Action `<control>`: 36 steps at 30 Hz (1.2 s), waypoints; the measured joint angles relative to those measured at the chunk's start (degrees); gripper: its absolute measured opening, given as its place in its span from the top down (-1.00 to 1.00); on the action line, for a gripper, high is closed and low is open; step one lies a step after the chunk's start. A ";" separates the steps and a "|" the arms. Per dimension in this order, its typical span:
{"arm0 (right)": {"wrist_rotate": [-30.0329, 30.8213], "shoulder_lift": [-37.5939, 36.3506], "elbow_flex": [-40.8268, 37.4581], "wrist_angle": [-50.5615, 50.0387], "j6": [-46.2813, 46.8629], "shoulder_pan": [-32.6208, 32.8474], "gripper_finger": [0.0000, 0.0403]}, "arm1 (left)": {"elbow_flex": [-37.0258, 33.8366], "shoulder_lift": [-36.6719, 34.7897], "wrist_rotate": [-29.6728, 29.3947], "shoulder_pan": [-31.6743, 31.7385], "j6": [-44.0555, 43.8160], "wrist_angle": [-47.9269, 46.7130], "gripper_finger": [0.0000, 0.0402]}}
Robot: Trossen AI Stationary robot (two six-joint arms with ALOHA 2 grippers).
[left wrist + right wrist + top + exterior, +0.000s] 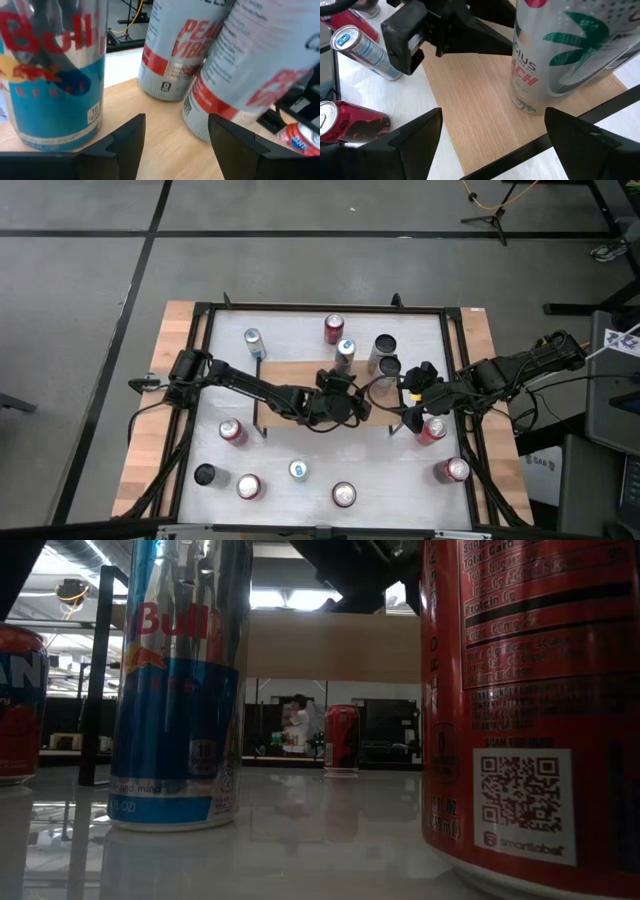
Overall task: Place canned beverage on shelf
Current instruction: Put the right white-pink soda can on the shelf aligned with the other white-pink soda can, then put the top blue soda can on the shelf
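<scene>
The shelf (290, 380), a low stand with a light wooden top, stands mid-table. On its board (160, 130) stand a blue and silver can (55, 85) and two white cans with red print (172, 55) (245, 70), all upright on their bases. My left gripper (176, 145) (350, 392) hovers over the board, open and empty, pointing at the gap between the blue can and the white ones. My right gripper (492, 135) (412, 396) hangs open and empty above the shelf's right end, near a white can (555, 55).
Loose cans stand around the shelf on the white tabletop (390, 480): red ones (334, 328) (232, 430) (433, 428), a blue one (254, 342), and several more near the front edge. The low view has a blue can (180, 690) and a red can (530, 700) close up.
</scene>
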 joint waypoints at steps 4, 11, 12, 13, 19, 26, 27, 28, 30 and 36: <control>-0.02 0.00 0.00 -0.02 0.02 0.00 -0.70 | 0.00 -0.39 0.02 -0.83 0.28 -1.12 -0.05; -0.14 0.00 0.00 0.00 0.10 0.01 -0.70 | 0.00 -5.84 2.78 -2.36 4.78 -4.65 -0.05; -0.47 0.00 0.00 0.01 0.12 0.00 -0.70 | 0.00 -7.09 3.85 -2.48 5.56 -5.62 -0.05; -0.62 0.00 0.00 -0.01 0.12 0.00 -0.70 | 0.00 -8.40 4.97 -2.58 6.11 -6.98 -0.05; -1.07 0.00 0.00 0.01 0.13 0.00 -0.70 | 0.04 -17.96 11.49 -2.41 9.44 -17.64 -0.05; -1.08 0.00 0.00 0.10 0.19 0.00 -0.70 | 0.02 -29.50 12.36 -1.85 15.86 -28.77 -0.05; -1.07 0.00 0.00 0.07 0.20 0.00 -0.70 | 0.02 -30.99 12.32 -1.85 16.25 -29.71 -0.05; -1.09 0.00 0.00 0.10 0.20 0.00 -0.70 | 0.02 -32.55 12.33 -1.88 16.58 -30.65 -0.05; -1.08 0.00 0.00 0.10 0.22 0.00 -0.70 | 0.02 -35.20 12.39 -1.88 16.62 -32.16 -0.05; -1.09 0.00 0.00 0.16 0.22 0.00 -0.70 | 0.02 -41.69 13.96 -2.14 16.60 -34.33 -0.05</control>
